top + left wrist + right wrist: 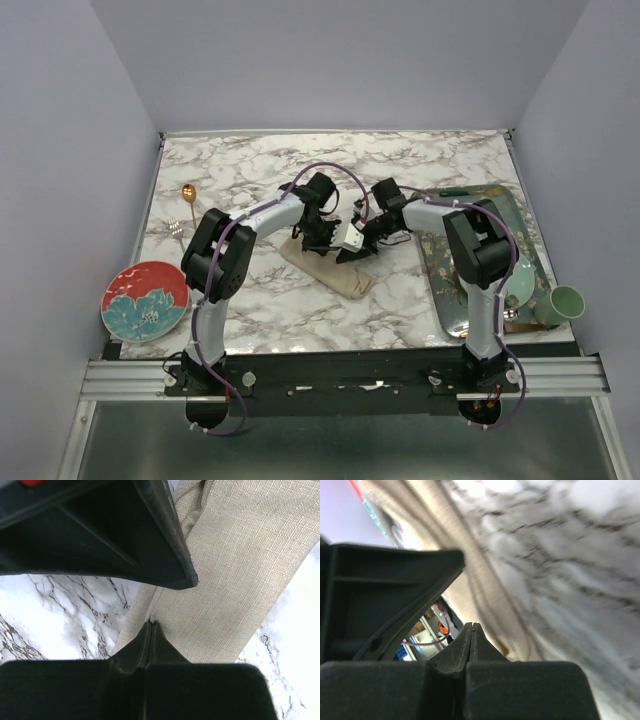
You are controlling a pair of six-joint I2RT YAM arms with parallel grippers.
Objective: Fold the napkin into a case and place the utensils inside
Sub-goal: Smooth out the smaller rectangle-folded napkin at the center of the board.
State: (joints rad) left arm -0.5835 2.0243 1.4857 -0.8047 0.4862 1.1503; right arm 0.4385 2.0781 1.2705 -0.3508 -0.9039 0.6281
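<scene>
The folded napkin (pixel 332 273) lies mid-table; the spoon (pixel 188 192) and fork (pixel 177 227) sit close together, far left. The left gripper (pixel 151 625) and right gripper (pixel 471 626) are clenched at its edges; I cannot tell whether cloth is caught. Pulling a single layer could undo the fold.

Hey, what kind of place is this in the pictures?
Probably a robot lab booth set up as a dining table: plain walls around a marble tabletop, two arms bolted at its edge, and a red plate, spoon and napkin laid out.

Red floral plate (pixel 145 300) near-left on marble table (pixel 260 170); patterned tray (pixel 447 300), green cup (pixel 563 303) beside it, at rt.
</scene>
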